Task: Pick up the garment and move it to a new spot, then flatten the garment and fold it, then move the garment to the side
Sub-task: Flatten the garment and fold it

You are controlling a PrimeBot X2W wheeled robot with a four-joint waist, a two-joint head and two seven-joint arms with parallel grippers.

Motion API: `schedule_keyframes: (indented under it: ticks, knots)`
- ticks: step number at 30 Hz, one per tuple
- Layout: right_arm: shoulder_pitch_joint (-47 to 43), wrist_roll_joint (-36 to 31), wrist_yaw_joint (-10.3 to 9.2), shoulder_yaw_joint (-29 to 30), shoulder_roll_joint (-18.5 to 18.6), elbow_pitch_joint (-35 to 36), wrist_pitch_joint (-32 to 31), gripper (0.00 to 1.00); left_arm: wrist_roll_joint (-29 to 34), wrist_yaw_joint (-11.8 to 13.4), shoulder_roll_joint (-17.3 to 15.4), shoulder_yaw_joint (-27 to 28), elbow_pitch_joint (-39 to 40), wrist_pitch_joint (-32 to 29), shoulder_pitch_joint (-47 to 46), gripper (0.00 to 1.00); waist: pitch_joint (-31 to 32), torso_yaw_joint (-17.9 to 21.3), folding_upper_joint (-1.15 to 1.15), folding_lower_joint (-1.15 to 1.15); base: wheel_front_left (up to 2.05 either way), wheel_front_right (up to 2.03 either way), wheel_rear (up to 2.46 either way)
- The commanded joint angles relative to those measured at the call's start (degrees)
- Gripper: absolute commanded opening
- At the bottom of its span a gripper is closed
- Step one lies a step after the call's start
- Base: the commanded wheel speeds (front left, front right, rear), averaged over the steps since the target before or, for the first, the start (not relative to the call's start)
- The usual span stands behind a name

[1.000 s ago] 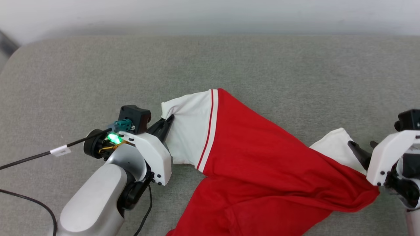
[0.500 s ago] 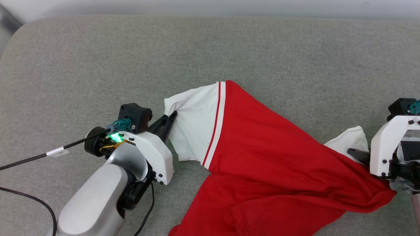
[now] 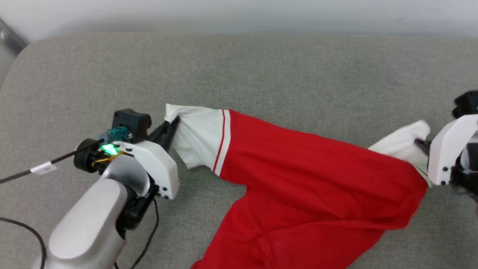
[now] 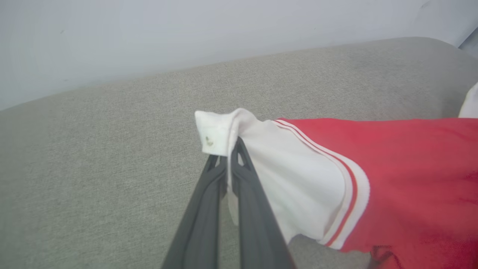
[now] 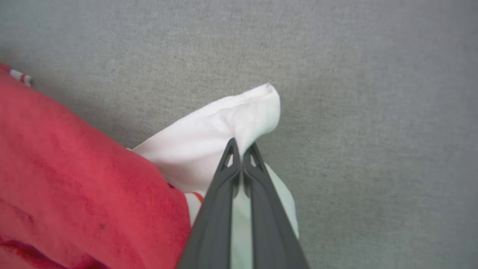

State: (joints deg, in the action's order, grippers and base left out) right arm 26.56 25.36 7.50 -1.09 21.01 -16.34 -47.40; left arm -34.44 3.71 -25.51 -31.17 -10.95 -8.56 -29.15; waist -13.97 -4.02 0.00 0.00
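The garment [image 3: 306, 175], a red jersey with white short sleeves, hangs stretched between my two grippers over the grey cushion [image 3: 261, 67]. At the left, my left gripper [image 3: 172, 124] is shut on the edge of one white sleeve [image 4: 283, 175] with red-striped trim. My right gripper [image 3: 421, 145] is shut on the other white sleeve [image 5: 209, 138] at the far right. The red body [image 5: 74, 168] sags down toward the near edge. No number or lettering is visible on the side that faces up.
The grey cushion runs to a pale wall [image 3: 239, 15] at the back; its rounded corner [image 3: 22, 52] is at the far left. Black cables [image 3: 22, 175] trail from my left wrist across the cushion.
My right gripper has closed on the white sleeve. Both grippers have drawn apart, and the garment is now pulled out straighter between them. The camera has shifted too.
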Motion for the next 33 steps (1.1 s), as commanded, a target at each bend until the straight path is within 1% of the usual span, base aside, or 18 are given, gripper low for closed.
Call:
schedule_keyframes:
  ticks: [1,5,7,11,16,20,24,26,27,33]
  knots:
    - [0.9,-1.0,-0.02,0.5,0.3,0.5,1.5,0.00,0.3,0.4,-0.7,0.5,-0.2,0.1,-0.8,0.00,2.1,0.6,0.00,0.00,0.00,0.00,0.00]
    - [3.1,-3.3,-0.03,3.0,0.5,0.2,5.5,0.00,0.1,0.1,-2.0,1.5,-2.6,-0.3,-3.1,0.00,5.5,1.2,0.00,0.00,0.00,0.00,0.00]
    - [4.5,-4.5,-0.02,3.9,0.3,-0.1,7.5,0.00,0.6,0.3,-2.4,1.7,-3.9,-0.7,-4.4,0.00,7.1,1.5,0.00,0.00,0.00,0.00,0.00]
    - [8.0,-6.6,-0.03,4.7,-0.1,-1.5,10.4,0.00,1.0,-0.3,-2.3,2.3,-7.7,-1.0,-9.3,0.00,9.5,2.1,0.00,0.00,0.00,0.00,0.00]
    - [15.0,-8.8,-0.03,4.3,-0.6,-3.7,13.3,0.00,1.0,-1.2,-1.6,3.7,-13.9,-0.2,-17.9,0.00,9.7,3.1,0.00,0.00,0.00,0.00,0.00]
    - [22.8,-10.2,-0.03,3.5,-0.9,-5.3,16.8,0.00,1.1,-1.6,-1.6,5.7,-19.5,1.8,-26.0,0.00,7.0,4.2,0.00,0.00,0.00,0.00,0.00]
    - [31.3,-11.8,-0.05,3.3,-1.2,-6.6,21.3,0.00,2.1,-2.0,-2.3,7.5,-24.0,5.2,-34.6,0.00,2.7,5.1,0.00,0.00,0.00,0.00,0.00]
    - [35.1,-12.5,-0.05,3.5,-2.0,-7.0,23.5,0.00,1.6,-2.3,-2.5,8.9,-25.7,7.1,-38.6,0.00,0.2,5.4,0.00,0.00,0.00,0.00,0.00]
    - [36.8,-13.6,-0.05,2.9,-1.6,-7.2,24.6,0.00,1.8,-2.5,-2.7,9.1,-26.5,7.8,-40.3,0.00,-0.9,5.6,0.00,0.00,0.00,0.00,0.00]
    - [48.9,-16.5,-0.05,2.0,-2.2,-7.6,29.6,0.00,2.9,-3.6,-5.2,11.5,-28.7,12.9,-52.2,0.00,-9.2,6.4,0.00,0.00,0.00,0.00,0.00]
